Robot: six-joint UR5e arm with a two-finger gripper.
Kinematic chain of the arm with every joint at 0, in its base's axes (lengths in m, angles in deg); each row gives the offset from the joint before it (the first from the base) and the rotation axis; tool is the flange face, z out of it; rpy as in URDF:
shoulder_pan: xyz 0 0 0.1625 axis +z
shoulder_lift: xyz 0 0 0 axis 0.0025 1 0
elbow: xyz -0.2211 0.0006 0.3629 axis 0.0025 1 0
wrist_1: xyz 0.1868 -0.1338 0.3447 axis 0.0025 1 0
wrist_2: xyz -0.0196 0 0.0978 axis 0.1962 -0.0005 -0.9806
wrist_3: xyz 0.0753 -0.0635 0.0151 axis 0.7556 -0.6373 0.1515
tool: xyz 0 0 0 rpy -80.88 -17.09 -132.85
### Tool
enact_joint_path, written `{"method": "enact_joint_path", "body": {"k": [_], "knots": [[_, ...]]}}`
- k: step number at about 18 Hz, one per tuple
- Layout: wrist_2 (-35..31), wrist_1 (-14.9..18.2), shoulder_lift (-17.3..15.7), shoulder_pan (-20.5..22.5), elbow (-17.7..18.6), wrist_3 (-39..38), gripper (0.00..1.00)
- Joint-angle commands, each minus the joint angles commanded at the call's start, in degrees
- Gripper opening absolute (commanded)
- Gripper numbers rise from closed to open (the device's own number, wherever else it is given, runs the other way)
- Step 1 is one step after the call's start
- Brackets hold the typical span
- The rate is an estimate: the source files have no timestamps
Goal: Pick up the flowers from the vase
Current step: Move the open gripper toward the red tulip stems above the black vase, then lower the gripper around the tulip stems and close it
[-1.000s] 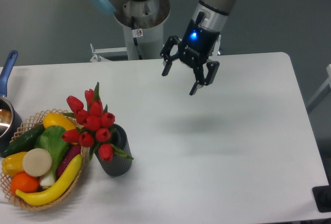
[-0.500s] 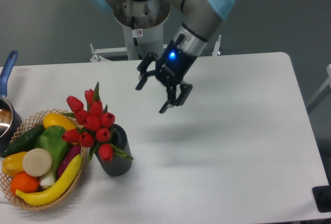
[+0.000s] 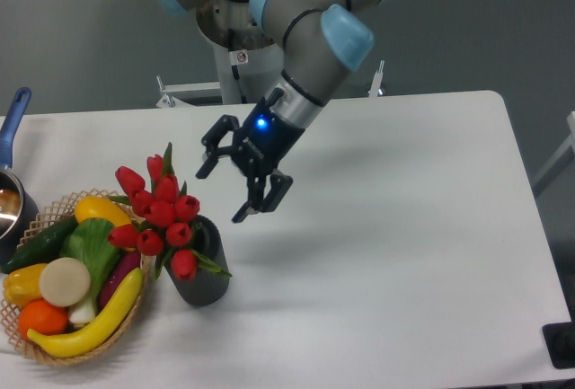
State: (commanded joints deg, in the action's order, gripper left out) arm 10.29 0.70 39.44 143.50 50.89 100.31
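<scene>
Gripper [image 3: 232, 184] hangs above the table w/ fingers spread apart, nothing between them, angled down-left. It's just right of the flowers [image 3: 158, 213] and a bit farther back, not touching.

Flowers sit in the vase [image 3: 203, 270] at near left, heads leaning left over the basket [image 3: 54, 353] rim; vase stands upright, just right of the basket. Can't see the stems; they're inside the vase or hidden behind the buds.

Handling, my guess: bunch looks light, prob. artificial, buds soft-ish and springy, leaves floppy. A pinch on single buds could slip or bend them. Better hold is low on the bunch, near the vase mouth, where stems gather. Vase is small, so it may lift or tip w/ the bunch.
</scene>
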Motion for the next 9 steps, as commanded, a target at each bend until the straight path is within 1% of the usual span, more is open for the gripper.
{"method": "enact_joint_path", "body": {"k": [3,5,9], "knots": [[0.0,-0.1,0.9,-0.5,-0.3,-0.8,1.0],[0.0,-0.1,1.7,-1.4,-1.4,-1.8,1.0],[-0.1,-1.1,3.8,-2.6,-2.7,-3.6,1.0]]}}
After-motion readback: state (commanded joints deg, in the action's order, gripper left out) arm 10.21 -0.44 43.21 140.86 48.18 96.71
